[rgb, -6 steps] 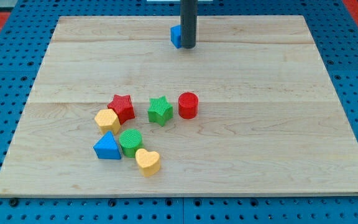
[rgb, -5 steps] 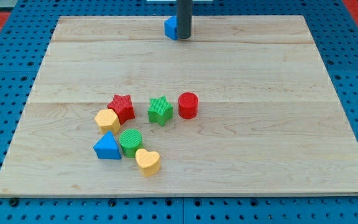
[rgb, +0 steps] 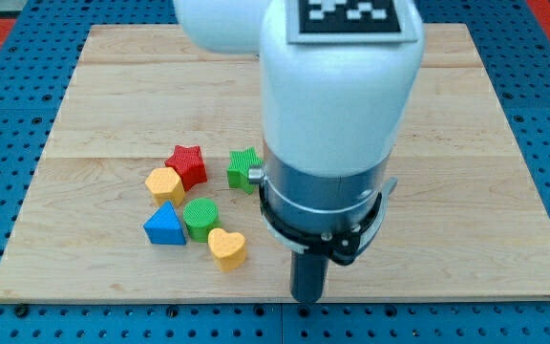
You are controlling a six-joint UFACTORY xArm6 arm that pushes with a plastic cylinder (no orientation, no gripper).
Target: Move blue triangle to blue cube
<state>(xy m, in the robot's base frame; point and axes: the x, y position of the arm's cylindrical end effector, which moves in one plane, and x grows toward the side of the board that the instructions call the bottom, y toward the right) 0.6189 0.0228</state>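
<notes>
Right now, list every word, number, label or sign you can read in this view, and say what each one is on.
No words, numbers or brand names are readable.
The one sign: a black-and-white square-pattern marker on top of the white arm housing, cut off by the view's top; it carries no letters or digits.
The blocks and the board bear no print.

Board: wooden board [rgb: 113, 96] on blue pegboard [rgb: 8, 143].
Blocks: red star [rgb: 188, 163], green star [rgb: 243, 169], yellow hexagon [rgb: 163, 183], blue triangle [rgb: 165, 225], green cylinder [rgb: 200, 217], yellow heart [rgb: 226, 247].
</notes>
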